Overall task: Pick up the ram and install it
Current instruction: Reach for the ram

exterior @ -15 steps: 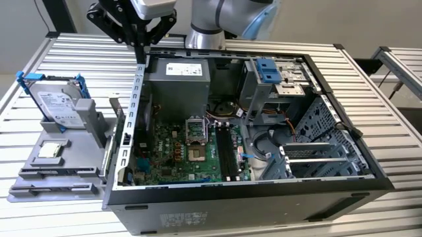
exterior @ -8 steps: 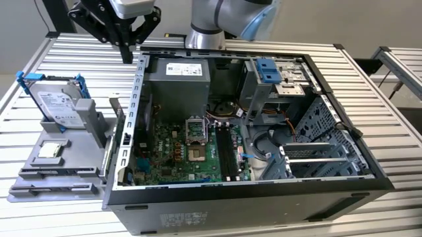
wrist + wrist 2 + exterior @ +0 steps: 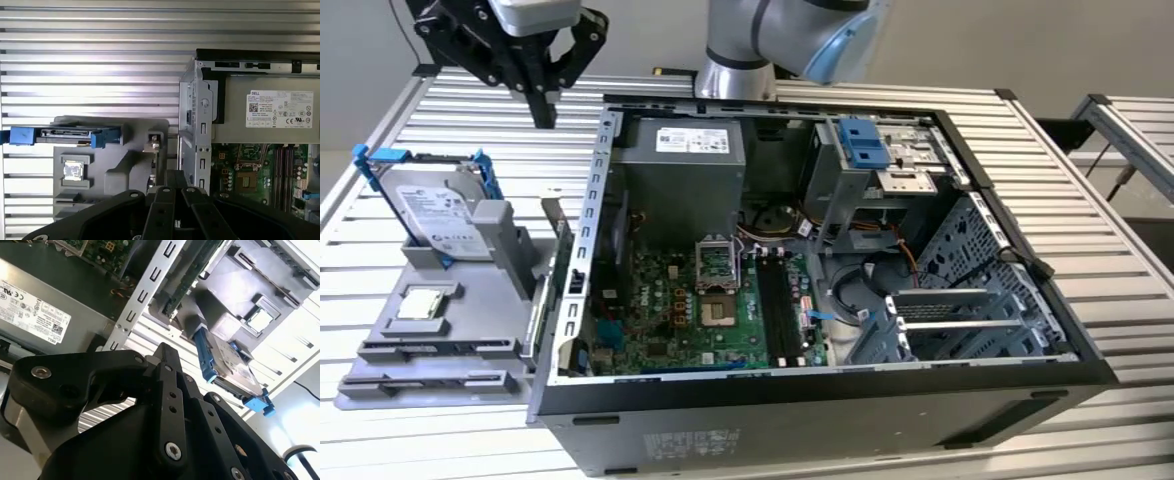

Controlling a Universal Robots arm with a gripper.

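Observation:
The ram (image 3: 556, 256) stands on its long edge in a slot at the front of the grey holder (image 3: 400, 350). In the second wrist view the ram (image 3: 191, 276) shows as a long thin strip. My gripper (image 3: 544, 112) hangs above the slatted table behind the holder and left of the case's back corner, well above the ram. Its black fingers are shut with nothing between them; they also show in both wrist views (image 3: 165, 354) (image 3: 175, 176). The black memory slots (image 3: 781, 300) on the motherboard lie inside the open case.
A silver hard drive with blue rails (image 3: 434, 208) stands upright on the holder, with a processor chip (image 3: 424, 303) in front of it. The open case (image 3: 1067, 340) holds a grey power supply (image 3: 678, 140) at the back and a drive cage (image 3: 874, 150) on the exterior view's right.

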